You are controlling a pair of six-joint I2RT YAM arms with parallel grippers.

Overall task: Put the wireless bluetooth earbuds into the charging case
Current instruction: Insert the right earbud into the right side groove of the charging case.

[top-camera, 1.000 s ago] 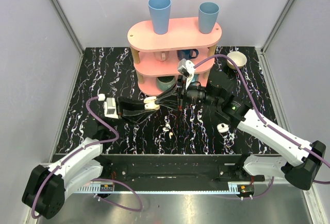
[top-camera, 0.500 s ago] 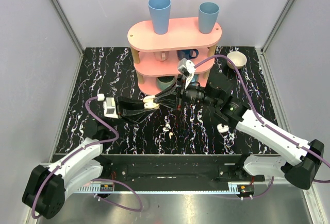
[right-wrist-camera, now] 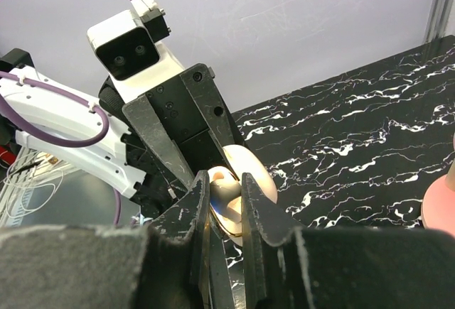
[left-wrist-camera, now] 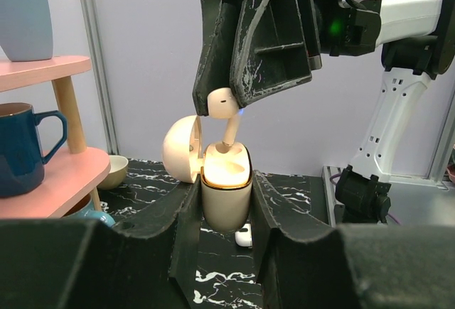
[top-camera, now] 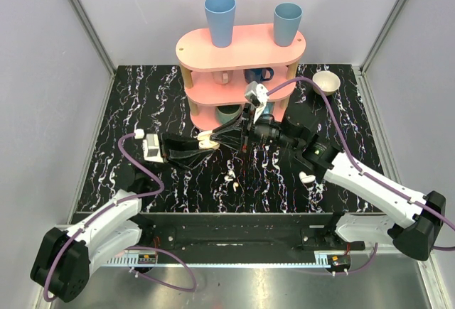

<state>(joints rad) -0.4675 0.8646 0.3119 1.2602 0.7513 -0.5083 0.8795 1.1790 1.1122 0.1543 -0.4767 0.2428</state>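
My left gripper [top-camera: 205, 142] is shut on the cream charging case [left-wrist-camera: 226, 190] and holds it upright above the table, with the lid [left-wrist-camera: 182, 148] swung open to the left. My right gripper [left-wrist-camera: 222, 107] comes down from above, shut on one cream earbud [left-wrist-camera: 220, 101]. The earbud's stem [left-wrist-camera: 229, 136] points down into the case's lit opening. In the right wrist view the earbud [right-wrist-camera: 229, 190] sits between the fingers [right-wrist-camera: 257, 206], right over the case [right-wrist-camera: 250, 168]. A second earbud [top-camera: 229, 180] lies on the table below, and it also shows in the left wrist view [left-wrist-camera: 243, 236].
A pink three-tier rack [top-camera: 240, 47] with blue cups and mugs stands just behind the grippers. A dark blue mug [left-wrist-camera: 21, 154] sits on its shelf. A cream bowl [top-camera: 325, 80] is at the back right. A small white rounded piece [top-camera: 306, 177] lies by the right arm.
The right arm has shifted slightly left, bringing the earbud closer onto the case. The left arm and the case have stayed still.
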